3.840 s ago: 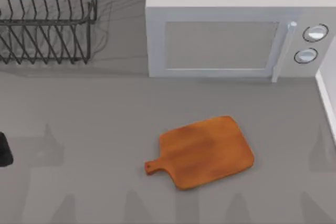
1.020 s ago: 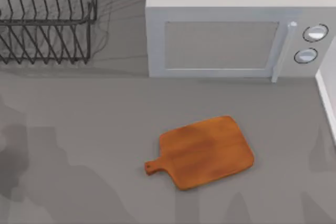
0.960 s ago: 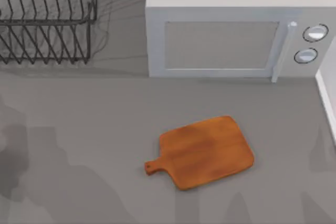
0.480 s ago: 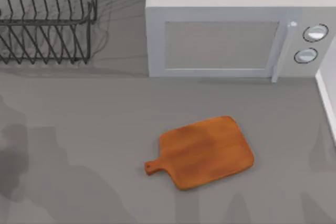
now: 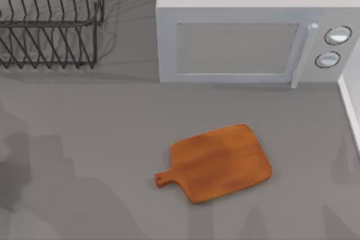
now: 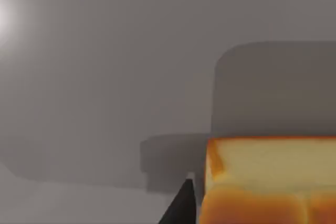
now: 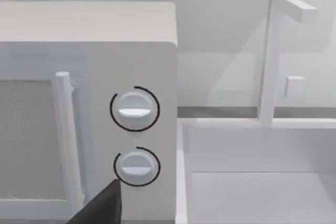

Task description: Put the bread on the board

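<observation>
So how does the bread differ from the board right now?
The bread is a pale-sided, golden-topped block with grooves, seen close in the left wrist view beside a dark finger; the board is flat, orange-brown, with a pierced handle. The board lies bare on the table before the microwave; the bread is not on it. Both are warm-toned.

1. No text, label, brand, number or sign can be read anywhere in these views.
2. The microwave [image 5: 253,26] at the table's far edge carries no lettering on its door or casing; its two round dials [image 7: 135,109] show only a plain bar each, with a dark broken ring but no figures around them.
3. The board [image 5: 220,162], near the middle of the table, is bare wood with no print.
4. The bread [image 6: 268,182] bears no label.
</observation>
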### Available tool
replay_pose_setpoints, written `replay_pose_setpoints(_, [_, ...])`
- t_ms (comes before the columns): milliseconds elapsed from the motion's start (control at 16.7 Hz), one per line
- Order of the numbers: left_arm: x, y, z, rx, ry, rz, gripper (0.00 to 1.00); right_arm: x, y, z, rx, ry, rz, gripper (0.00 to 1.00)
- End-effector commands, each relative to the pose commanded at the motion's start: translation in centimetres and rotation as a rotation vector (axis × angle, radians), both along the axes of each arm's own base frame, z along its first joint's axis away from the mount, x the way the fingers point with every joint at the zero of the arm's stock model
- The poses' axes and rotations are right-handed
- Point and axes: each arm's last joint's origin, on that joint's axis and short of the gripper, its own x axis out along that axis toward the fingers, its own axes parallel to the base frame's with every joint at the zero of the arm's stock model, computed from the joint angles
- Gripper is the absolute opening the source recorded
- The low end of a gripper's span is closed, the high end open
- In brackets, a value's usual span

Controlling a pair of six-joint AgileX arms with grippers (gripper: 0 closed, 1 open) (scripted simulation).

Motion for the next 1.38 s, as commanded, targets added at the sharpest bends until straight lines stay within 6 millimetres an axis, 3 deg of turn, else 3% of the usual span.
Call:
replay_pose_setpoints(540, [-0.1,-0.1,8.8,-0.004,0.014,-0.002,0.0,0.0,0.0,0.0,0.0,0.0,0.0,1.0])
replay_pose_setpoints(960, [0.1,-0.2,9.3,-0.002,0.01,0.001,0.0,0.0,0.0,0.0,0.0,0.0,0.0,1.0])
replay_pose_setpoints(1200, [2.9,-3.3,9.5,-0.001,0.015,0.027,0.0,0.0,0.0,0.0,0.0,0.0,0.0,1.0])
replay_pose_setpoints(1380, [5.6,-8.1,9.2,0.0,0.027,0.08,0.0,0.0,0.0,0.0,0.0,0.0,0.0,1.0])
